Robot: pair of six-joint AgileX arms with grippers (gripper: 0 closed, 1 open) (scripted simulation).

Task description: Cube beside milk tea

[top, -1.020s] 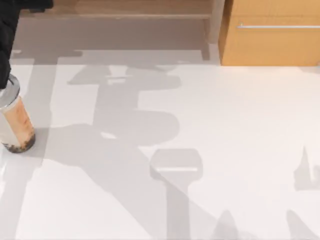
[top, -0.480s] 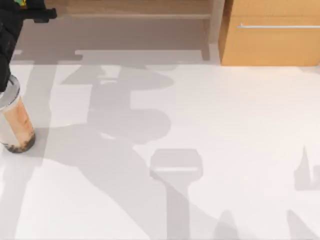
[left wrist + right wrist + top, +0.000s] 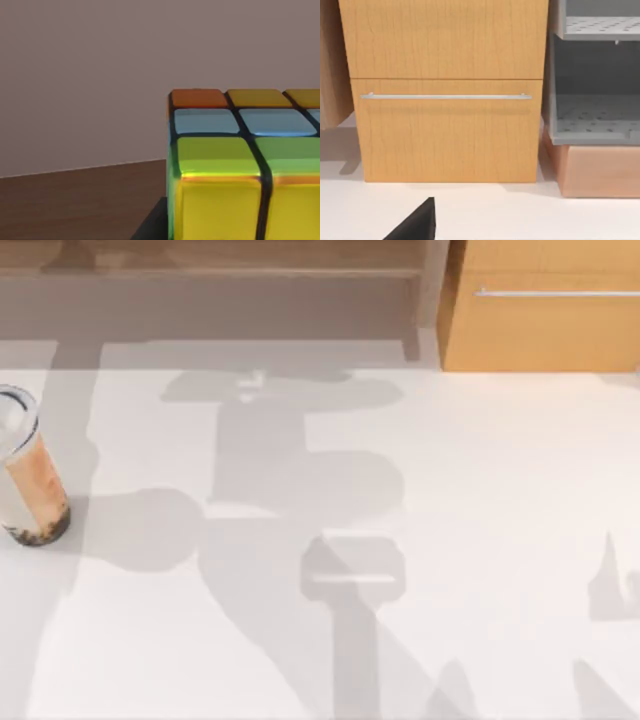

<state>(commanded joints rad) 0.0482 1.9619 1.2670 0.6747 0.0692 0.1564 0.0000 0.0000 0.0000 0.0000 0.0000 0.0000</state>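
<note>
Cube [image 3: 240, 165] sits close up in the left wrist view, showing orange, blue, green and yellow stickers on a black grid, with a plain wall and a brown wooden surface behind it. It is probably held by the left gripper, though the fingers cannot be made out. Milk tea [image 3: 28, 472] stands upright at the table's [image 3: 480, 540] left edge. The right wrist view faces a wooden cabinet [image 3: 445, 90]; whether the right gripper is open or closed cannot be told.

Glossy plastic cube [image 3: 240, 165], clear plastic milk tea [image 3: 30, 485] cup, matt white table [image 3: 450, 540], wood-grain cabinet [image 3: 445, 90] with metal handle [image 3: 445, 96].
</note>
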